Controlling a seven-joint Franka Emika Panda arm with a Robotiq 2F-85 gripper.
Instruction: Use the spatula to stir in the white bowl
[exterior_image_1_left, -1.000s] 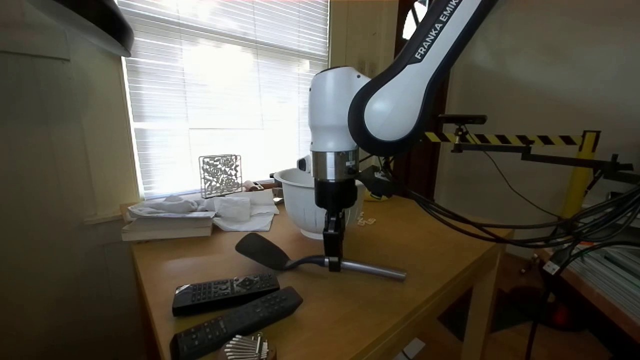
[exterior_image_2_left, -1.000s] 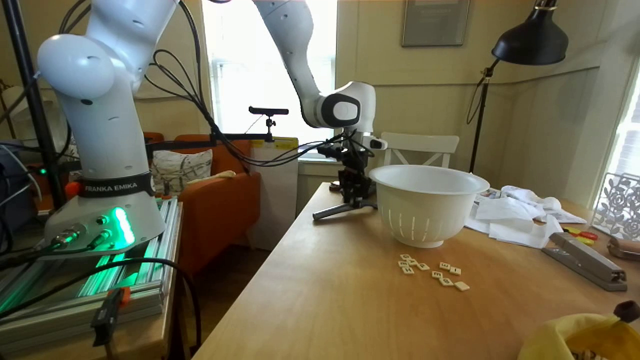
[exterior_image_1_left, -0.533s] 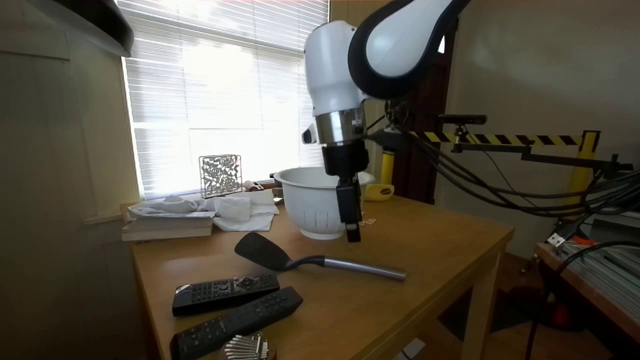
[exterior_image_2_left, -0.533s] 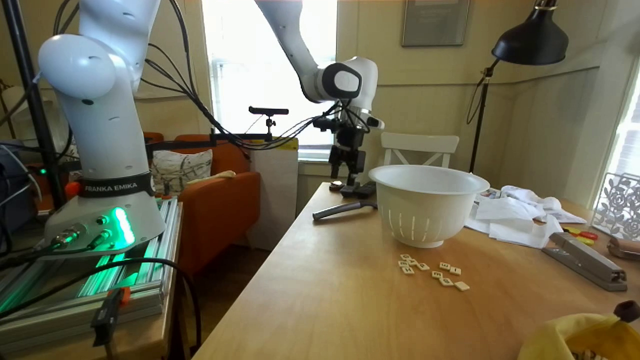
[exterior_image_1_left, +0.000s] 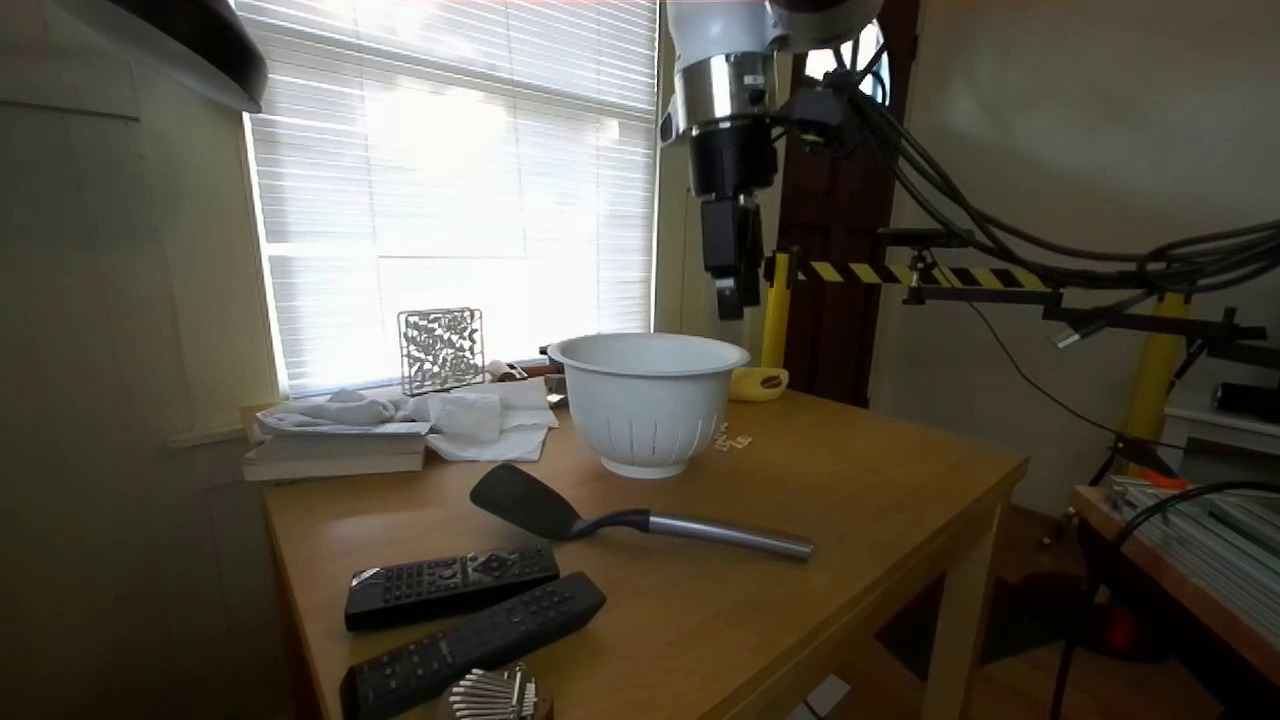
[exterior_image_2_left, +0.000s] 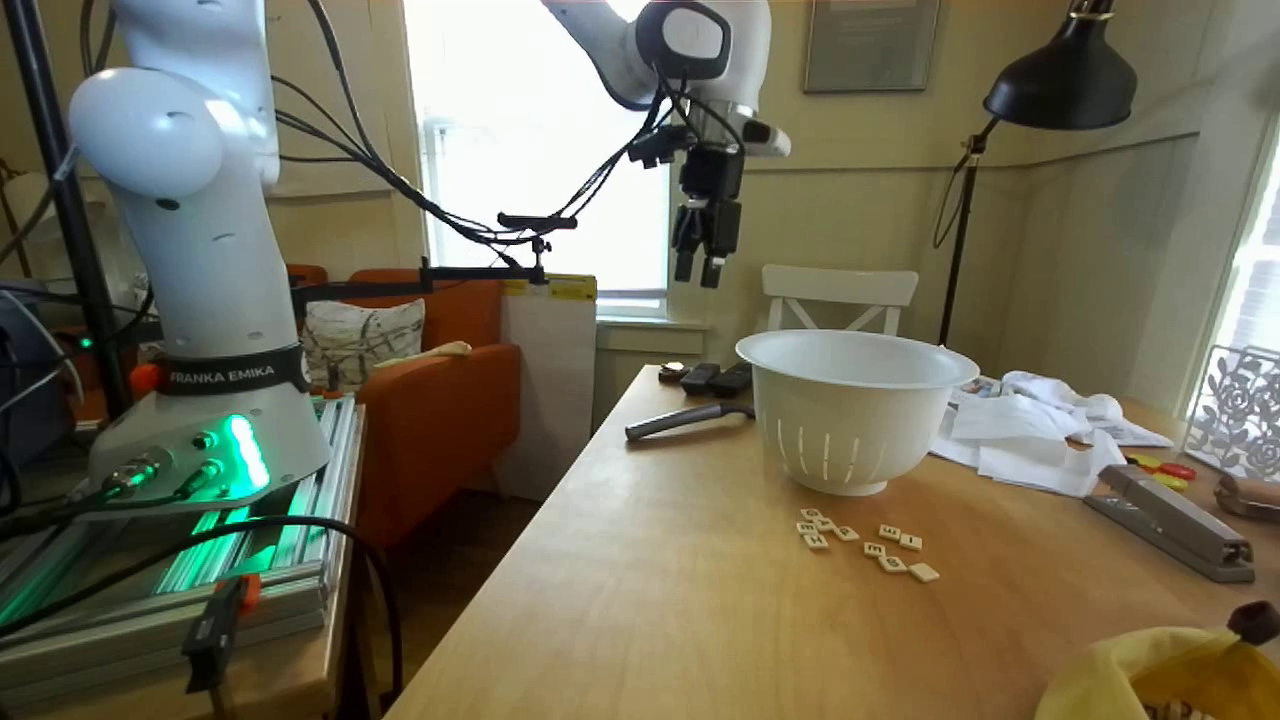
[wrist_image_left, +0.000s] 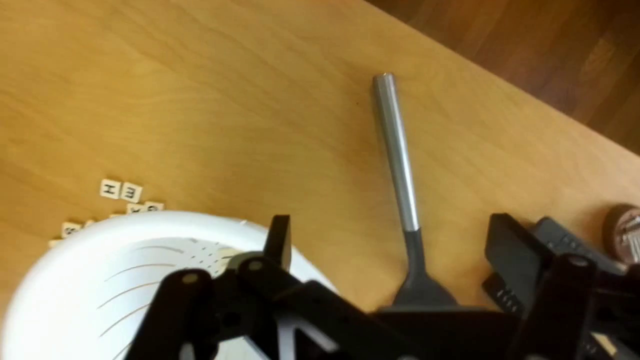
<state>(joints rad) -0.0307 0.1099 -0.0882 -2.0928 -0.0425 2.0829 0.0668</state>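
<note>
The spatula (exterior_image_1_left: 730, 536) lies flat on the table in front of the white bowl (exterior_image_1_left: 645, 415), its dark head toward the remotes. In an exterior view the bowl (exterior_image_2_left: 850, 430) hides that head, and only the grey handle (exterior_image_2_left: 688, 421) shows. My gripper (exterior_image_2_left: 697, 280) hangs high above the table, pointing down, open and with nothing between its fingers. From the wrist, the spatula (wrist_image_left: 400, 160) appears far below, framed between the spread fingertips, with its head partly covered by the gripper body. The bowl's rim (wrist_image_left: 165, 220) is at the lower left there, partly behind a finger.
Two black remotes (exterior_image_1_left: 455, 585) and a small thumb piano (exterior_image_1_left: 497, 695) lie near the spatula head. Letter tiles (exterior_image_2_left: 870, 545) are scattered beside the bowl. Papers and cloth (exterior_image_2_left: 1040, 430), a stapler (exterior_image_2_left: 1170, 525) and a yellow pouch (exterior_image_2_left: 1160, 675) are also on the table.
A second ago the gripper was down at the spatula handle. It has opened, let go and risen well above the table. The spatula and bowl have stayed in place.
</note>
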